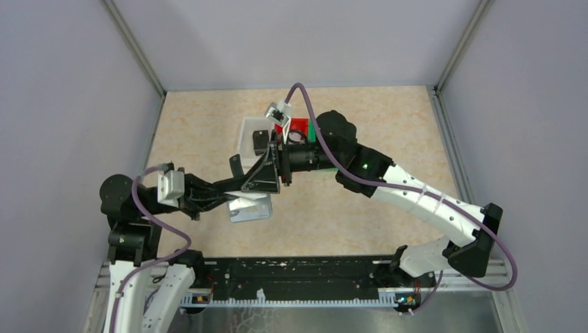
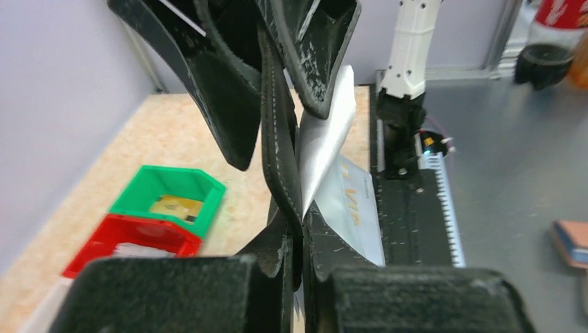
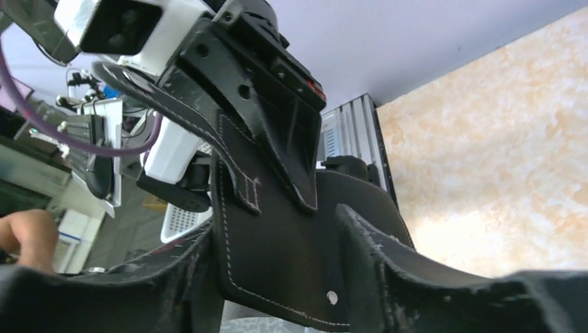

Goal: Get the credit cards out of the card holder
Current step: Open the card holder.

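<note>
Left gripper (image 2: 299, 239), nearest you: clamped tight on the card holder (image 2: 277, 139), up above the table (image 2: 166, 132). Right gripper (image 3: 277, 263): jaws partly spread, astride it. Holder, one: likely soft, floppy. Cards likely stiff, slick, light; pinch the silvery card (image 2: 329, 125) by its protruding edge. Count: one silvery, one gold card (image 2: 175, 206) in the green bin (image 2: 201, 182).

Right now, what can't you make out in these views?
- Cards left inside the card holder: leather hides pockets, every view.
- Contents of red bin and green bin, top view: right arm covers them.
- Same red bin, left wrist view: contents blurred.
- Print on silvery card, left wrist view: blurred, partly behind holder.
</note>
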